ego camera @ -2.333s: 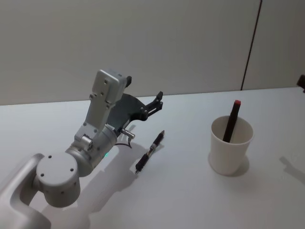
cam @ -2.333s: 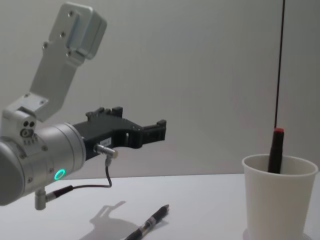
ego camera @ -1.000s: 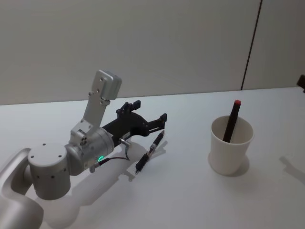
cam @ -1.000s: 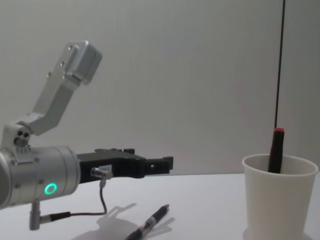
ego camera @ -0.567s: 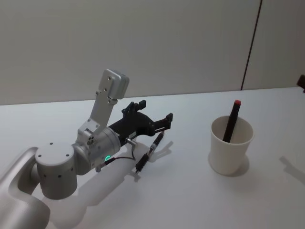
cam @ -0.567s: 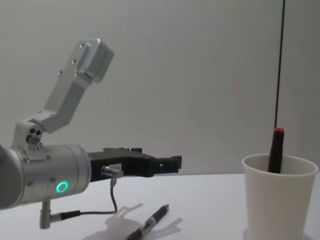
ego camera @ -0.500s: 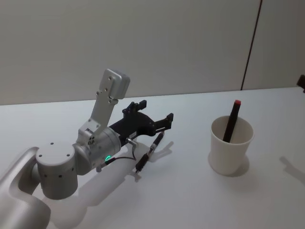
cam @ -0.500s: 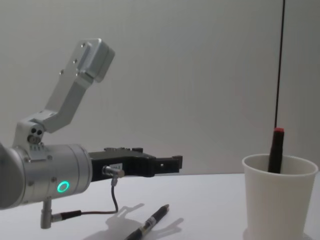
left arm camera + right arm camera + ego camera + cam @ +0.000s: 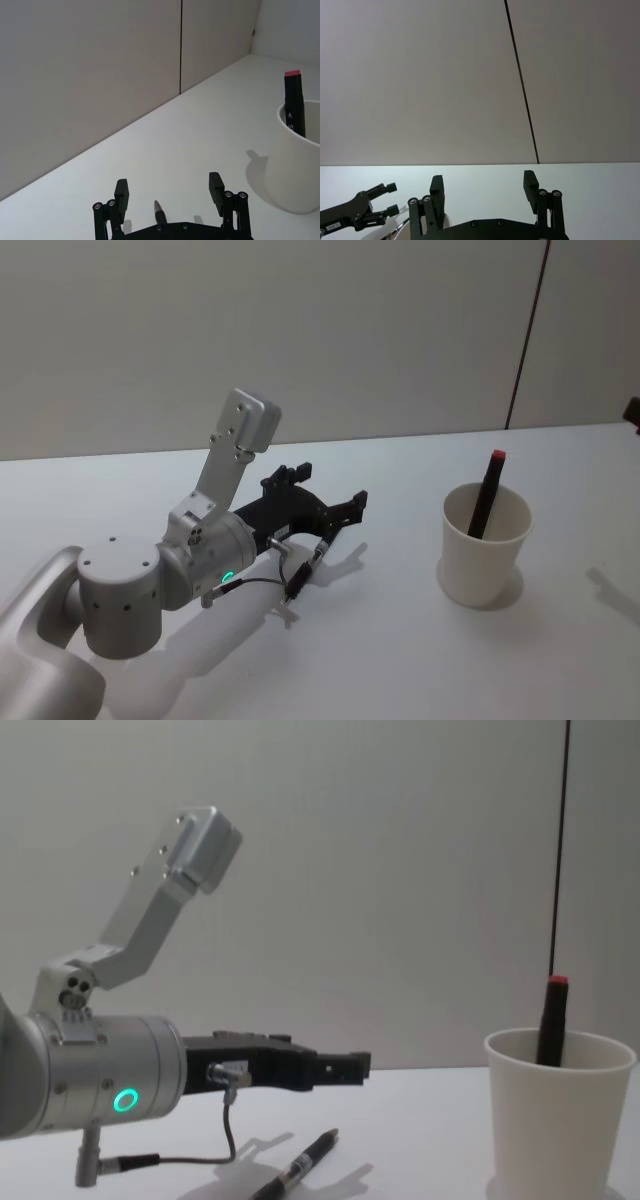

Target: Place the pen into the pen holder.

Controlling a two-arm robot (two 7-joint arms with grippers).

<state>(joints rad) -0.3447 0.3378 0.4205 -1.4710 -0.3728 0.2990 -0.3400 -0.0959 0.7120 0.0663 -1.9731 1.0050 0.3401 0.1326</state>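
A dark pen (image 9: 303,575) lies flat on the white table, its tip showing between the fingers in the left wrist view (image 9: 160,215) and its barrel low in the chest view (image 9: 300,1168). My left gripper (image 9: 330,490) hovers open just above the pen's far end, fingers spread to either side (image 9: 169,185), level with the table (image 9: 345,1067). The pen holder (image 9: 485,545) is a white paper cup standing to the right (image 9: 555,1120) (image 9: 295,165). My right gripper (image 9: 484,181) is open, raised and holding nothing.
A black marker with a red cap (image 9: 490,490) leans inside the cup (image 9: 550,1020). The white table (image 9: 400,650) runs bare between pen and cup. A grey wall stands behind the table.
My left gripper has come down from a tilted-up pose and pushed forward and right, so its open fingers now hang over the pen. Pen and cup have not moved.
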